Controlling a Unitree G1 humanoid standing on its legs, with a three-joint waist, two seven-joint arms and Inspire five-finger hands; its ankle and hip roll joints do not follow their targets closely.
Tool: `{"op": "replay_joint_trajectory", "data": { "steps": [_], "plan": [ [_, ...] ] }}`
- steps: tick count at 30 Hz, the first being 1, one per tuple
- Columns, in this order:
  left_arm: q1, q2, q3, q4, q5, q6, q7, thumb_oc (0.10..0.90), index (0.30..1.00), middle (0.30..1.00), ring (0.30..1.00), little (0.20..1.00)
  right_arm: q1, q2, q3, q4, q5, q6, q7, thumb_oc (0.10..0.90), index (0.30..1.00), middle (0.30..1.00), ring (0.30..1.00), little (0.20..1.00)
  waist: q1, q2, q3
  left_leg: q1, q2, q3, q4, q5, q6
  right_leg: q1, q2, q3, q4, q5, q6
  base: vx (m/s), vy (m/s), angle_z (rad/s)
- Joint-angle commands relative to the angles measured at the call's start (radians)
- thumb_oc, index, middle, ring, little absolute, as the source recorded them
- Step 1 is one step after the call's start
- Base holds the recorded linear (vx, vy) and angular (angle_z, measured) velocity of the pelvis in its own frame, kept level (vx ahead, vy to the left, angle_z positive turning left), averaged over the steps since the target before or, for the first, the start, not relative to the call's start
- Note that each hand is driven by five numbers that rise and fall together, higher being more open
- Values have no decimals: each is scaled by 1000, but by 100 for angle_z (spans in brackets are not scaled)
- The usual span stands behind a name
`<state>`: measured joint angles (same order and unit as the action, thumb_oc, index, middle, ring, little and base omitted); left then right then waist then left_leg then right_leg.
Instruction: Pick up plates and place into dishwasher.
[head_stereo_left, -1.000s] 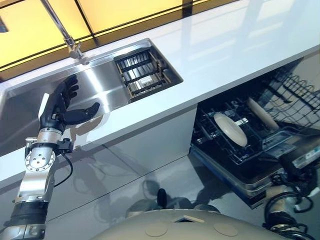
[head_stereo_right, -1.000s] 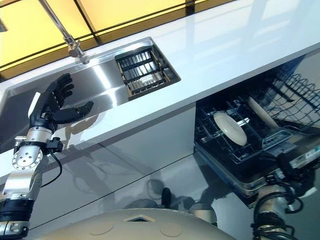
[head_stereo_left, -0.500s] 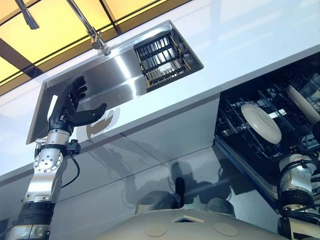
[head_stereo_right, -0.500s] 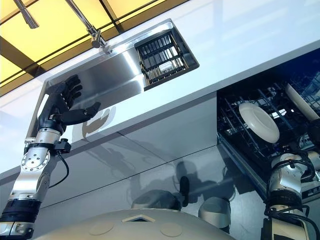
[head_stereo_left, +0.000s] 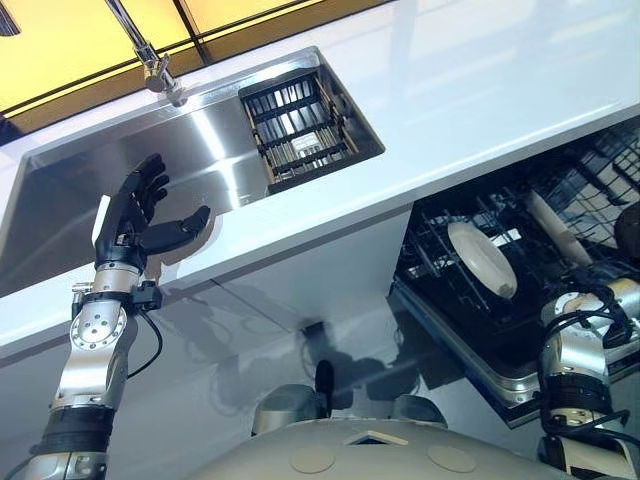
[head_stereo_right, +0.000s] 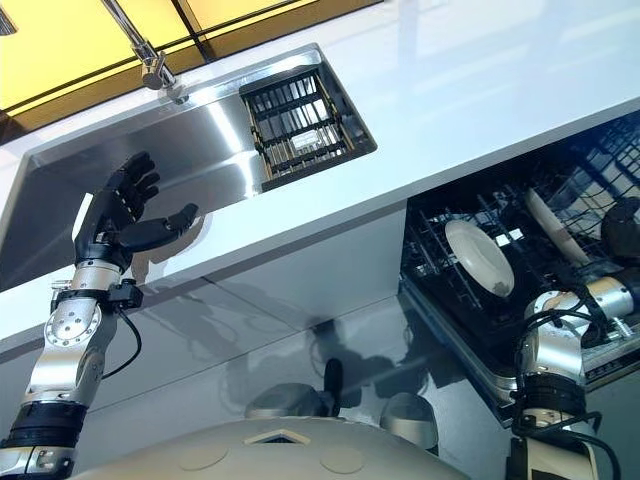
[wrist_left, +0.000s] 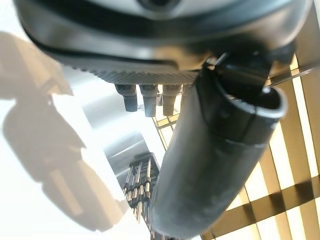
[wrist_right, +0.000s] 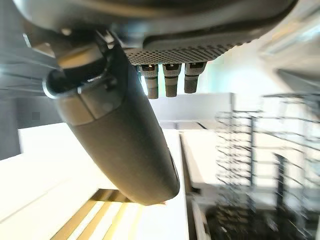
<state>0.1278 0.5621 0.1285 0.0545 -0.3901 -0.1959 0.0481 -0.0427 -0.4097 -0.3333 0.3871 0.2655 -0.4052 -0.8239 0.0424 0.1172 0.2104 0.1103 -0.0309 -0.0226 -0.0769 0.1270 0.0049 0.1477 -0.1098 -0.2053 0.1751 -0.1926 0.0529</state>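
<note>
The left robot hand (head_stereo_left: 135, 215) is raised over the front edge of the white surface (head_stereo_left: 480, 90), just in front of the steel sink (head_stereo_left: 120, 185). Its fingers are spread and straight and its thumb stands out to the side, grasping nothing. A dark slatted rack (head_stereo_left: 300, 130) sits in the sink's right end, and the tap (head_stereo_left: 150, 65) is cut off at the frame's top edge.

Below the surface's right end, the dishwasher rack (head_stereo_right: 480, 290) is pulled out. One white plate (head_stereo_right: 478, 257) stands tilted among its tines; a second plate (head_stereo_right: 555, 225) stands further right, half hidden by wires.

The right robot hand (head_stereo_right: 622, 222) appears as a dark shape at the rack's right side, cut off by the frame edge. In its wrist view the fingers (wrist_right: 170, 82) look relaxed and the thumb (wrist_right: 125, 145) extended, holding nothing.
</note>
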Motion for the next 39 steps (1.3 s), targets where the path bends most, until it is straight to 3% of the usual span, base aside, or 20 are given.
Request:
{"op": "replay_joint_trajectory", "data": {
  "steps": [1,5,9,12,16,20,22,29,35,39],
  "plan": [
    [-79,54,140,-28,-8,-104,14,800,900,900,900,900,-31,-40,49,-50,64,-16,75,800,900,900,900,900,-9,-9,-38,11,3,3,56,-115,-31,-37,49,-6,16,27,-49,0,0,0],
    [-84,60,141,-22,-4,-96,9,800,900,900,900,900,-23,3,86,6,177,0,170,800,900,900,900,900,-7,-28,-40,19,7,9,51,-117,-27,-27,56,-1,-3,40,-46,-1,-16,0],
    [-94,59,131,-9,7,-92,4,800,900,900,900,900,-21,38,129,67,291,5,380,800,900,900,900,900,-3,-38,-41,24,8,14,46,-116,-24,-16,60,-1,-29,56,-41,11,-14,-4],
    [-96,61,129,-3,8,-91,0,800,900,900,900,900,-17,41,147,121,301,20,394,800,900,900,900,900,-2,-41,-40,24,6,20,47,-118,-23,-12,61,2,-48,68,-37,0,0,0],
    [-103,67,116,-5,9,-84,2,800,900,900,900,900,-24,35,145,189,339,20,361,800,900,900,900,900,0,-40,-37,23,6,25,46,-119,-22,-11,62,7,-63,77,-34,13,-6,-4],
    [-111,70,91,-18,4,-79,19,800,900,900,900,900,-44,31,142,216,353,-16,234,800,900,900,900,900,-1,-32,-28,19,4,26,47,-119,-19,-13,62,16,-72,85,-32,-6,8,-7],
    [-106,68,83,-26,2,-76,23,800,900,900,900,900,-51,48,133,198,312,-88,94,800,900,900,900,900,-2,-25,-26,19,3,28,46,-119,-16,-13,63,22,-78,89,-31,3,22,-4],
    [-71,44,85,-27,-7,-94,24,800,900,900,900,900,-37,80,120,115,87,-168,-103,800,900,900,900,900,-4,-8,-29,14,-2,30,45,-119,-10,-19,60,31,-83,93,-29,2,34,-4],
    [-46,26,110,-29,-10,-94,7,800,900,900,900,900,-4,68,114,106,-10,-155,-70,800,900,900,900,900,-12,-2,-34,10,-6,43,42,-119,-9,-27,55,35,-93,99,-23,0,30,-10],
    [-36,26,124,-32,-14,-97,-6,800,900,900,900,900,18,69,111,138,65,-115,19,800,900,900,900,900,-16,-6,-31,8,-7,51,41,-120,-9,-31,54,38,-98,104,-20,-4,3,-5]
  ]
}}
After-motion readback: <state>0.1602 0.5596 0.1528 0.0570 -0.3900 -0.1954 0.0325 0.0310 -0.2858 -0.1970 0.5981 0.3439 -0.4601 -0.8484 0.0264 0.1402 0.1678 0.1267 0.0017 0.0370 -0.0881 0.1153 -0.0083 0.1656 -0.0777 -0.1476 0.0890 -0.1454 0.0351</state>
